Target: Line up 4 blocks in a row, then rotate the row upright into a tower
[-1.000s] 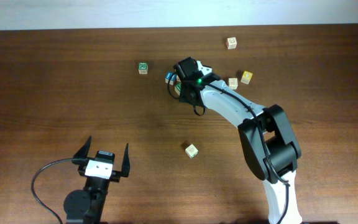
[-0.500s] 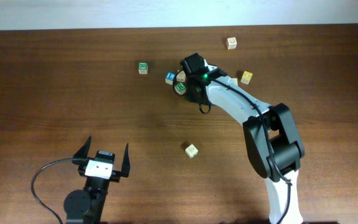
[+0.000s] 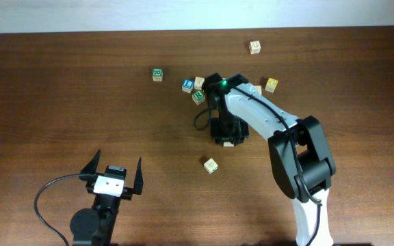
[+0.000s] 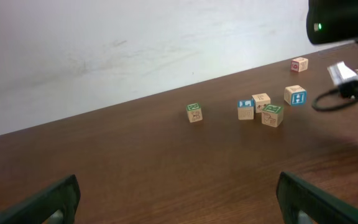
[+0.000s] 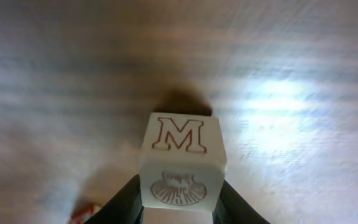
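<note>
My right gripper [image 3: 227, 141] points down at mid-table, shut on a pale-wood block [image 5: 182, 158] with a red-brown M on one face and a shell drawing on another; the dark fingers [image 5: 126, 205] press its two sides. I cannot tell whether it touches the table. Behind lie the green R block [image 3: 157, 74], a plain block [image 3: 199, 82] and a teal-marked block [image 3: 198, 96]. An orange-red-marked block [image 3: 254, 46] sits far back. My left gripper [image 3: 113, 175] hovers open at the front left, far from every block.
A blue-faced cube [image 3: 188, 85] touches the plain block. A yellow-faced cube [image 3: 271, 85] lies right of the right arm, another pale cube [image 3: 256, 90] beside it. One more pale cube [image 3: 211, 165] sits in front of my right gripper.
My right gripper closed on a block in the back cluster and carried it toward the front, to mid-table. The plain and teal-marked blocks are now uncovered. The left arm has stayed still.
</note>
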Controlling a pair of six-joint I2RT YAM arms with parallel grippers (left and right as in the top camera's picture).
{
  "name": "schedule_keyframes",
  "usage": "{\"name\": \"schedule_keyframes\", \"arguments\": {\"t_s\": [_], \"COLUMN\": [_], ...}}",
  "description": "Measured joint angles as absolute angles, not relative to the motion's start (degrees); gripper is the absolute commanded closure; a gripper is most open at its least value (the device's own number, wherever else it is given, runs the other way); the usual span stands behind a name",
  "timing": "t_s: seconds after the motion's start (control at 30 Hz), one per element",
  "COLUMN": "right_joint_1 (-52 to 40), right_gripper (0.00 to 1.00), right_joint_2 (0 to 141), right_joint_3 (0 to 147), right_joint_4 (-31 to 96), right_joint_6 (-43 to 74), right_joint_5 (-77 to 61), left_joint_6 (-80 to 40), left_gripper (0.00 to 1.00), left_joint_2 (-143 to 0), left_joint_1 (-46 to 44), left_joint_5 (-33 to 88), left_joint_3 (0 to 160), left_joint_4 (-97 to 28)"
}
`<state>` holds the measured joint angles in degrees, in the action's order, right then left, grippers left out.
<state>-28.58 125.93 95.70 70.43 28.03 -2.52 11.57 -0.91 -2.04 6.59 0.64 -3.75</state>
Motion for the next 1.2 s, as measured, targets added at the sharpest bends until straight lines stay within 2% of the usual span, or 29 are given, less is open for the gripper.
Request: {"name": "schedule_keyframes", "arguments": {"t_s": [0.07, 0.17, 0.23, 0.4, 0.53, 0.8, 0.93, 1.1, 1.13, 1.2], "right_joint_1": [-29.54, -30.55, -30.87, -30.59, -29.56, -28.91, -28.91, -28.91, -28.91, -28.91], "right_gripper": [0.65, 0.5, 0.46, 0.43, 0.41, 0.37, 0.34, 0.33, 0.34, 0.46], "right_joint_2": [125.93, 125.93, 125.93, 125.93, 125.93, 125.84, 127.7, 134.13, 135.37, 136.94], "right_joint_3": [94.98, 94.63, 94.63, 96.38, 104.09, 109.58, 109.6, 109.58, 109.58, 109.6], "right_joint_4": [71.2, 72.27, 73.78, 80.4, 81.28, 54.85, 45.39, 40.36, 40.25, 40.36], "right_joint_6": [27.86, 26.87, 25.85, 23.86, 21.65, 20.32, 22.72, 21.89, 20.84, 19.25], "right_joint_5": [-3.01, -4.29, -5.13, -5.37, -4.99, -2.79, -0.82, 0.43, 0.54, 1.04], "left_joint_6": [11.57, 11.57, 11.6, 11.6, 11.6, 11.57, 11.57, 11.6, 11.57, 11.57], "left_gripper": [0.01, 0.01, 0.01, 0.01, 0.01, 0.01, 0.01, 0.01, 0.01, 0.01], "left_joint_2": [-0.91, -0.91, -0.91, -0.91, -0.91, -0.91, -0.91, -0.91, -0.91, -0.91], "left_joint_1": [-2.04, -2.04, -2.04, -2.04, -2.04, -2.04, -2.04, -2.04, -2.04, -2.04], "left_joint_5": [6.61, 6.59, 6.59, 6.61, 6.61, 6.61, 6.61, 6.59, 6.61, 6.61], "left_joint_3": [0.64, 0.64, 0.64, 0.64, 0.64, 0.64, 0.64, 0.64, 0.64, 0.64], "left_joint_4": [-3.77, -3.77, -3.77, -3.77, -3.77, -3.75, -3.77, -3.77, -3.77, -3.77]}}
